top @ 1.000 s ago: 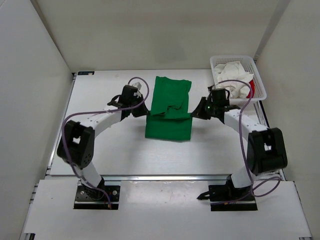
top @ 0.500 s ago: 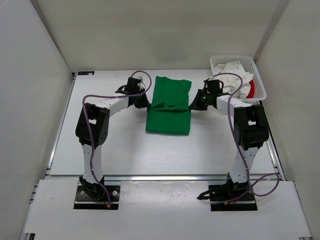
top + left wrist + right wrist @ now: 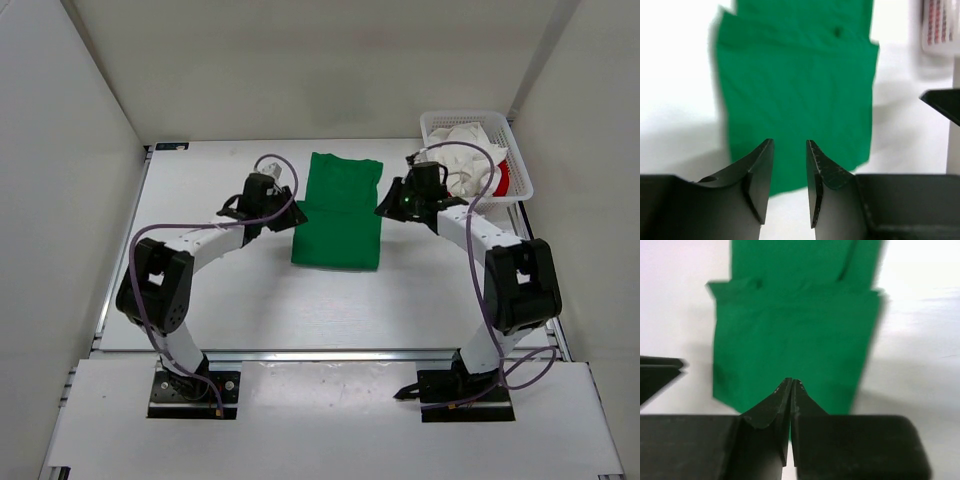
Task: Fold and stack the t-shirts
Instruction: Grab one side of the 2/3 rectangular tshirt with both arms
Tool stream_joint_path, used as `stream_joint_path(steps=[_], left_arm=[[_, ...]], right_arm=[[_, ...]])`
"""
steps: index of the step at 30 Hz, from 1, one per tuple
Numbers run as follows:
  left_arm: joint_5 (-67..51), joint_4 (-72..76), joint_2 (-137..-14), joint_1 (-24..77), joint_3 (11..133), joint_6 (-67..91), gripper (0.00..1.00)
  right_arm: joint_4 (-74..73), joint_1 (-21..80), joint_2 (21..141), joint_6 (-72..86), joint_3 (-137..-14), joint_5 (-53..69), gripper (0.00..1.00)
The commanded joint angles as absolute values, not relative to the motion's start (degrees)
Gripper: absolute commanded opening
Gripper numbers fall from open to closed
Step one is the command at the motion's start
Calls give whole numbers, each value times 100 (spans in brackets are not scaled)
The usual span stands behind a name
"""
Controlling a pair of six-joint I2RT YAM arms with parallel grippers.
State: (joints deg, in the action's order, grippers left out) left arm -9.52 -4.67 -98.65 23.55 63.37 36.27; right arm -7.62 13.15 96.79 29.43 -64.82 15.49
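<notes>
- Green t-shirt (image 3: 338, 215): lies flat on the table (image 3: 220, 300), mid-way between the two arms. It is folded to a tall rectangle, with one layer's edge crossing it about half-way up.
- Left gripper (image 3: 790, 147): sits at the shirt's left edge. The jaws stand partly apart with a clear gap, and nothing is between them; green cloth shows beyond the gap.
- Right gripper (image 3: 791, 384): sits at the shirt's right edge. The fingers are all but together, leaving only a hairline slit. No cloth appears pinched, though the right wrist view is blurred and this is not certain.
- Contact: whether either gripper touches the cloth cannot be told from the top view.
- White mesh basket (image 3: 470, 115): stands at the far right corner of the table, just behind the right arm's wrist.
- White t-shirt (image 3: 462, 135): lies crumpled inside the basket.
- Red t-shirt (image 3: 504, 178): lies in the same basket, showing only as a strip along the right wall under the white one.
</notes>
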Motion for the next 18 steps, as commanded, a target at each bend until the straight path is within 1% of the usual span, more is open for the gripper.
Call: stream_joint_path(steps=[1, 3, 5, 7, 9, 10, 11, 12, 14, 15, 18], left_arm=[[-1151, 121, -9835, 2707, 5767, 3893, 42], [-1405, 315, -9888, 2733, 5355, 3998, 39], [-1372, 386, -9801, 2769, 5029, 4034, 39], [-1301, 544, -9459, 2821, 4651, 4051, 38], [-1187, 746, -9091, 2856, 4160, 4166, 40], [-1108, 825, -8914, 2917, 3992, 4210, 42], [-977, 817, -8834, 2935, 3912, 4175, 42], [-923, 800, -8685, 2953, 3807, 4218, 42], [-809, 913, -8403, 2945, 3578, 4306, 44], [-826, 966, -8368, 2857, 3447, 4376, 45], [-791, 1037, -8253, 2760, 3209, 4438, 47]], right_arm=[[-377, 1766, 9501, 3058, -6135, 1713, 0], [-239, 2046, 9239, 3067, -5523, 1592, 0], [86, 2179, 8906, 3207, -5003, 1398, 0], [237, 2171, 8562, 3305, -4415, 1371, 0], [360, 2058, 8115, 3383, -4054, 1353, 6], [413, 2013, 7921, 3366, -3782, 1310, 7], [483, 1987, 7832, 3384, -3684, 1336, 13], [544, 1943, 7683, 3445, -3465, 1371, 17], [789, 1855, 7603, 3533, -3043, 1528, 27], [904, 1802, 7663, 3577, -2963, 1616, 30], [1159, 1696, 7970, 3612, -2856, 2151, 31]])
